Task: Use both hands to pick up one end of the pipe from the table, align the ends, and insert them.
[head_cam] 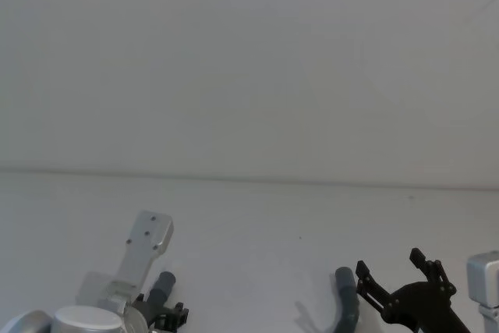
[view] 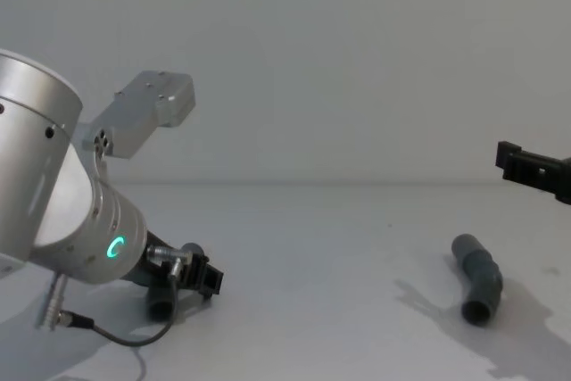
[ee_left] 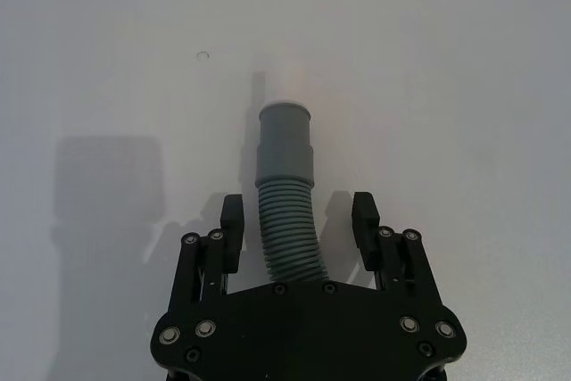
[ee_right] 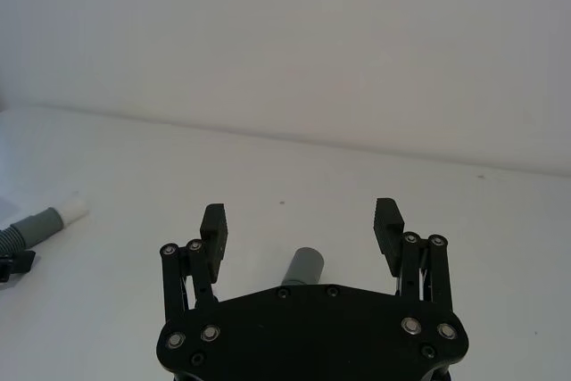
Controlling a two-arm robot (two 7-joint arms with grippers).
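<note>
Head view: the table [head_cam: 257,239] was seen bare between the white-tipped piece [head_cam: 163,285] and the socket piece [head_cam: 345,302]. Left wrist view: the left gripper [ee_left: 299,209] was spread open astride the former, tip pointed away. Right wrist view: the right gripper [ee_right: 302,223] was held open, empty, above the latter.

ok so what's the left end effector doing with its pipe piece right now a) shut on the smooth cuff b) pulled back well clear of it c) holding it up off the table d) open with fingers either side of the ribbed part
d: in the left wrist view the left end effector is open, its fingers standing either side of the pipe piece's ribbed middle with a gap on both sides.
</note>
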